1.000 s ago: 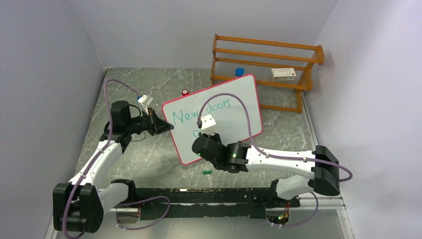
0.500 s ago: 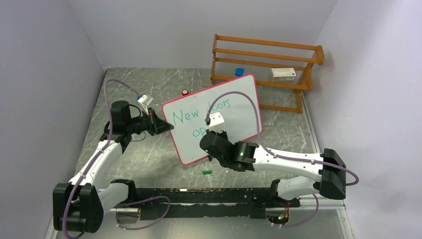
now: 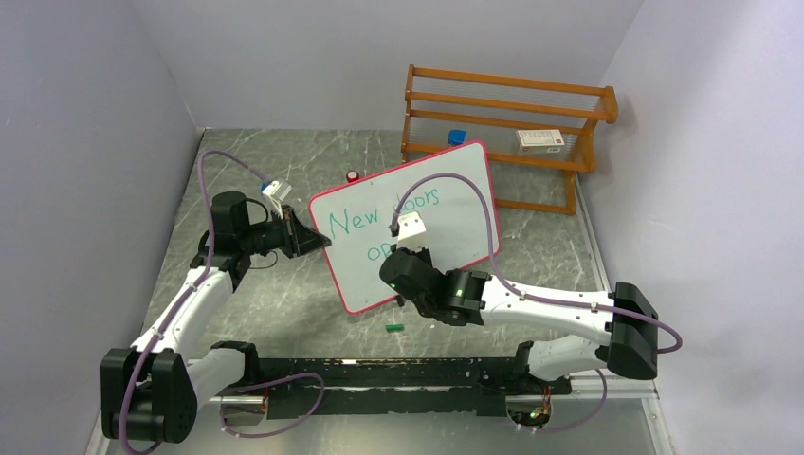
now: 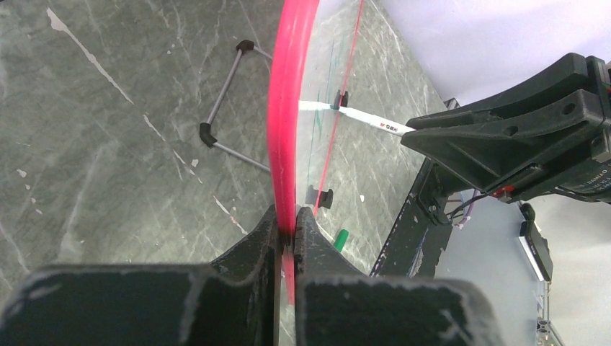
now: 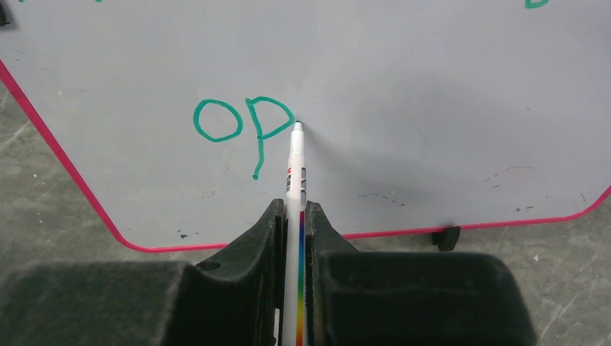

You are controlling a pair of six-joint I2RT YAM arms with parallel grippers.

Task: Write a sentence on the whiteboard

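Observation:
The whiteboard (image 3: 446, 204) stands tilted on the table, white with a pink-red rim (image 4: 290, 108). My left gripper (image 3: 318, 243) is shut on the rim at the board's left edge (image 4: 288, 223). The sentence (image 3: 356, 223) reads "New doors" in green on the upper line, with "op" (image 5: 241, 122) below it. My right gripper (image 5: 292, 209) is shut on a white marker (image 5: 294, 166) with a rainbow stripe. The marker tip touches the board just right of the "p". In the top view the right gripper (image 3: 398, 258) hides part of the lower line.
A green marker cap (image 3: 394, 328) lies on the table in front of the board. A wooden rack (image 3: 507, 133) with a small box (image 3: 540, 140) stands at the back right. A red-capped item (image 3: 353, 176) and a blue cap (image 3: 457, 136) sit behind the board.
My right arm has moved right along the lower line, and "op" now stands written there. The left arm and the board have not moved.

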